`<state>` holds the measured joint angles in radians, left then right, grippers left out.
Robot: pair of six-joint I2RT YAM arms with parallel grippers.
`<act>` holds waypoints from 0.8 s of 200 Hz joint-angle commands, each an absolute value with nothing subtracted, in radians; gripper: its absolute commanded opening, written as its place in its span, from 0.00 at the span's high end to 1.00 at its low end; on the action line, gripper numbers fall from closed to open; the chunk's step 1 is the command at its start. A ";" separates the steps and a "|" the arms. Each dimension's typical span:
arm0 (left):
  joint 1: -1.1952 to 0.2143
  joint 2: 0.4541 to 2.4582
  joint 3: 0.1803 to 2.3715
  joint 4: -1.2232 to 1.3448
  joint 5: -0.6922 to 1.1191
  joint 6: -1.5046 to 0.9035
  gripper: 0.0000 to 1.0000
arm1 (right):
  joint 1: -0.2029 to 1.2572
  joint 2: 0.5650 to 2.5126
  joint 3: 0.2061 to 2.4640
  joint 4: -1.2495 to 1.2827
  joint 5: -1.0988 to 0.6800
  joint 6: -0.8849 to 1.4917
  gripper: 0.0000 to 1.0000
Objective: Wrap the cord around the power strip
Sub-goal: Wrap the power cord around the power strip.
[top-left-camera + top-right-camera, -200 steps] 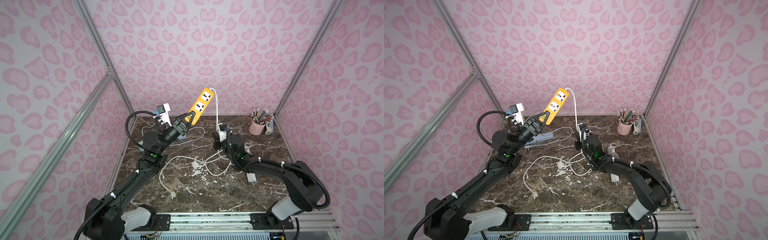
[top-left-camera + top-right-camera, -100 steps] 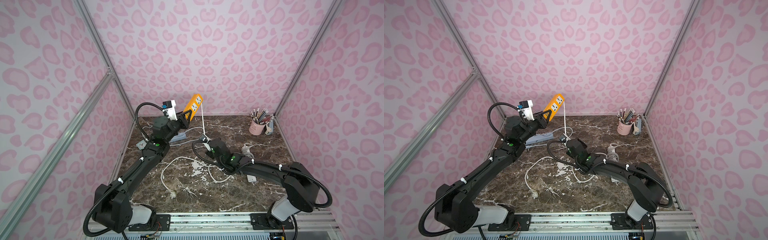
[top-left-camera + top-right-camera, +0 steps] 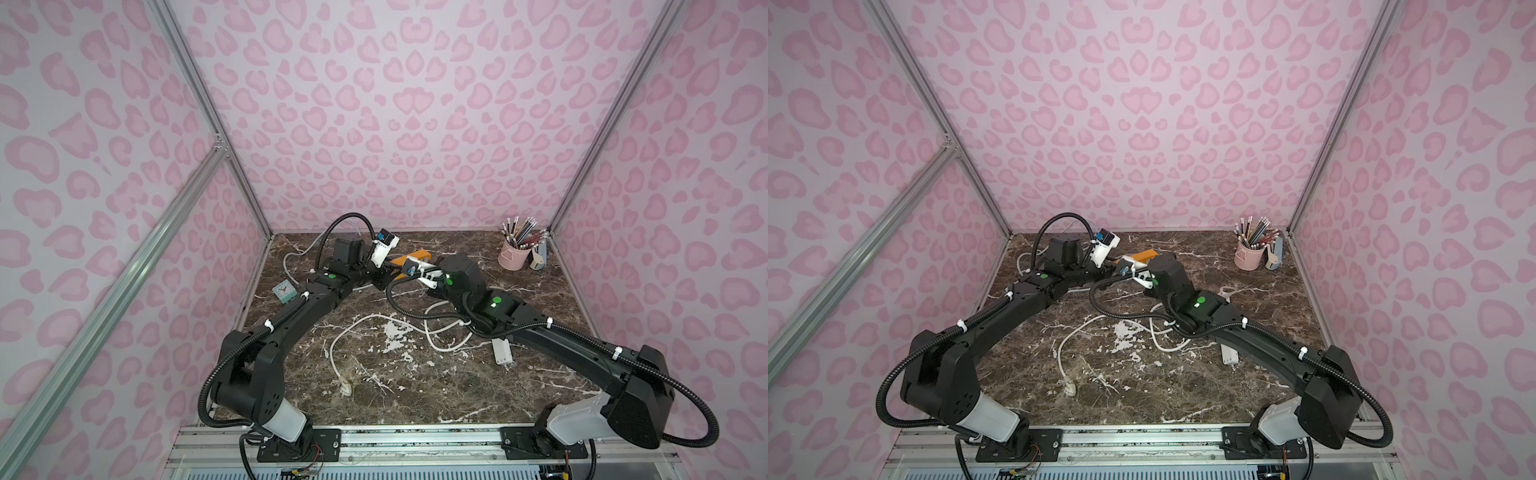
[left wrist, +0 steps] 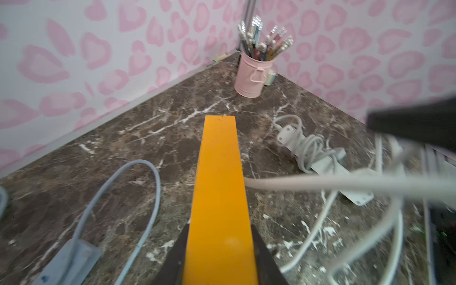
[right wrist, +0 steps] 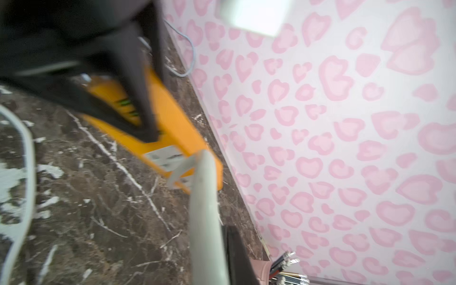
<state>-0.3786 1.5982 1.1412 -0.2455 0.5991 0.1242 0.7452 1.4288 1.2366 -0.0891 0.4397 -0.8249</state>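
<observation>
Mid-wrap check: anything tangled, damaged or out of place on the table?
Nothing looks damaged or spilled. The cord, pulled taut off the orange power strip, otherwise sprawls in loose loops across the middle of the table, its plug lying toward the front; no turns show around the strip yet.

Your light is bright, even, soft-shadowed; top views sharp. The right wrist view smears the power strip (image 5: pixel 174 123); the cord (image 4: pixel 320 183) nearest the left wrist lens blurs.

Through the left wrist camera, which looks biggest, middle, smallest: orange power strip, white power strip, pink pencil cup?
Largest: orange power strip, nearest the camera.
Then: white power strip.
Smallest: pink pencil cup.
</observation>
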 commanded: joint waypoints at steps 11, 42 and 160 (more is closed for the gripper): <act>-0.399 1.588 1.150 -0.351 0.953 0.268 0.97 | 0.659 1.476 1.338 -0.131 0.323 -0.857 1.00; -0.422 1.537 1.145 -0.381 1.179 0.350 0.97 | 0.580 1.563 1.415 -0.161 0.184 -0.786 1.00; -0.373 1.362 0.881 0.944 1.117 -0.561 0.97 | 0.385 1.636 1.319 0.073 -0.465 -0.254 0.80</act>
<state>-0.3660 1.3582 0.9329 0.3134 1.1683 -0.1524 0.3912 1.6196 1.3624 -0.0902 -0.3428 -0.4366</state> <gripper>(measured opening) 0.324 0.098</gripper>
